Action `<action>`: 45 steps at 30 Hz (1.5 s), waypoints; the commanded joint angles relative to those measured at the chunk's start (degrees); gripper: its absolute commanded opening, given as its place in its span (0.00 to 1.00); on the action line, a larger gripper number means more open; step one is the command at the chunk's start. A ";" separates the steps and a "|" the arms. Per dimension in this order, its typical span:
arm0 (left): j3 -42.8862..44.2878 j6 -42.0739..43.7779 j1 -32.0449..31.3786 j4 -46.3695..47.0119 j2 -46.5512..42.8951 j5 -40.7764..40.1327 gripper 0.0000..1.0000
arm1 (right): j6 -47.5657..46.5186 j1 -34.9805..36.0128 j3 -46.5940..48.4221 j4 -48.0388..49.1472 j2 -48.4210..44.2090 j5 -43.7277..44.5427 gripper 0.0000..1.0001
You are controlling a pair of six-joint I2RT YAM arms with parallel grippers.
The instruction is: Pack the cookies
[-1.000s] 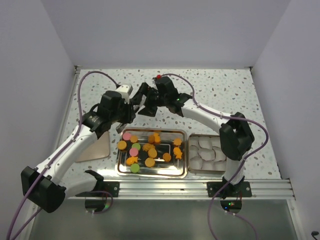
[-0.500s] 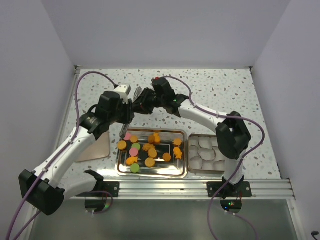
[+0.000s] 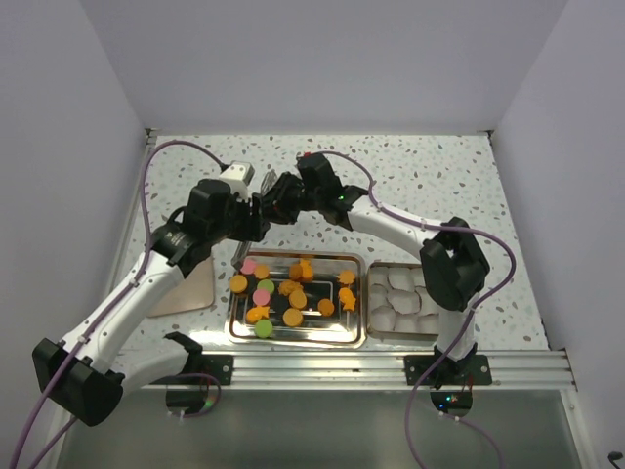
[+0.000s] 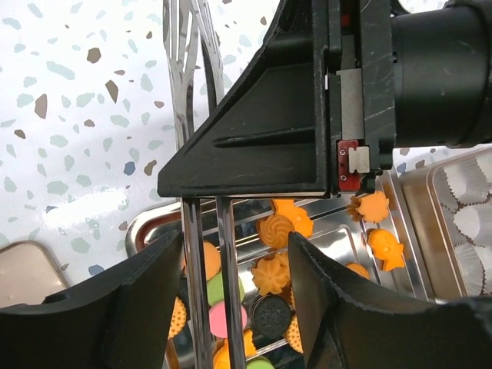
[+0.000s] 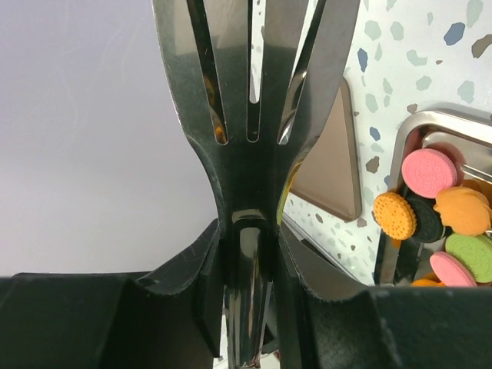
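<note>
The cookies (image 3: 291, 291), mostly orange with some pink and green, lie in a steel tray (image 3: 359, 338); they also show as cookies (image 4: 275, 231) and cookies (image 5: 427, 173) in the wrist views. Both arms meet above the tray's far left corner. My right gripper (image 5: 250, 231) is shut on the handle of a metal slotted utensil (image 5: 250, 115). My left gripper (image 4: 237, 244) stands open, and the utensil's two thin bars (image 4: 227, 261) pass between its fingers near the left one. From above, the left gripper (image 3: 260, 217) and right gripper (image 3: 278, 203) nearly touch.
A tin (image 3: 402, 301) lined with white paper cups stands right of the tray. A brown flat lid (image 3: 186, 289) lies left of the tray, under the left arm. The right gripper's black body (image 4: 307, 115) hangs close in front of the left wrist camera.
The right gripper moved left to the left gripper and shut on the utensil. The left jaws have since spread off the utensil.
</note>
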 commanded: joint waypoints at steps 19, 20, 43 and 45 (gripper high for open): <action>-3.15 -1.54 -0.25 5.14 -1.04 2.69 0.43 | 9.46 0.33 -3.11 12.07 -2.57 -1.42 0.00; -3.15 -1.89 -0.25 5.58 -1.13 2.78 0.42 | 9.81 0.59 -3.20 12.07 -2.48 -1.60 0.00; 2.65 -1.89 -0.25 -1.18 2.91 -2.84 0.00 | 8.68 2.18 -7.07 10.85 -6.52 2.18 0.60; 2.74 -1.28 -0.25 -1.80 2.47 -4.07 0.00 | 8.15 2.09 -7.50 10.49 -6.96 2.27 0.61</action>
